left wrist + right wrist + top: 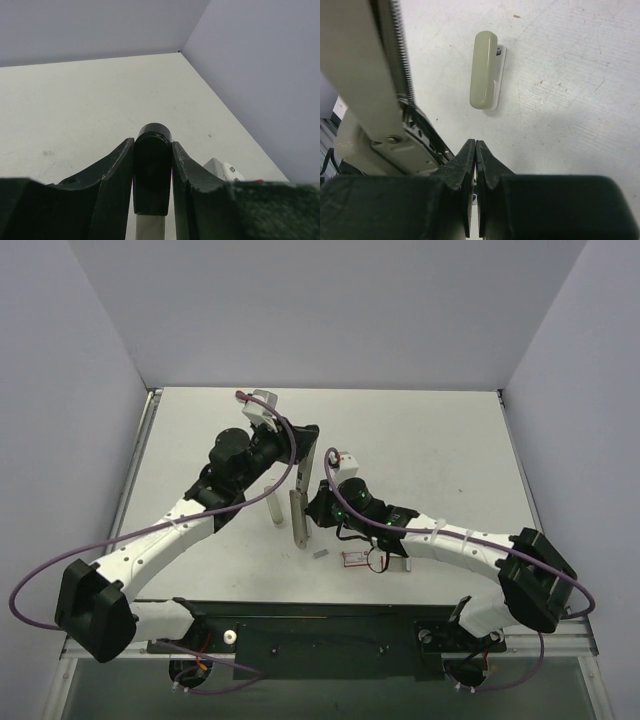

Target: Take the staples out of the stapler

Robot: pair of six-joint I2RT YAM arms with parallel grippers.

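Observation:
My left gripper (303, 452) is shut on the black end (152, 170) of the stapler (298, 522). It holds the stapler off the table, with the silvery-beige body pointing down toward the table. In the left wrist view both fingers (120, 165) press on the black end. The stapler is opened up: in the right wrist view its beige rail and coiled spring (400, 55) fill the left side. My right gripper (318, 508) is beside the stapler's lower end, with its jaws pressed together (476, 144) and nothing visible between them.
An olive-grey rounded bar (270, 502) lies on the table left of the stapler; it also shows in the right wrist view (484, 70). A small red-and-white box (357, 558) and a small grey piece (320, 552) lie near the front edge. Walls enclose three sides.

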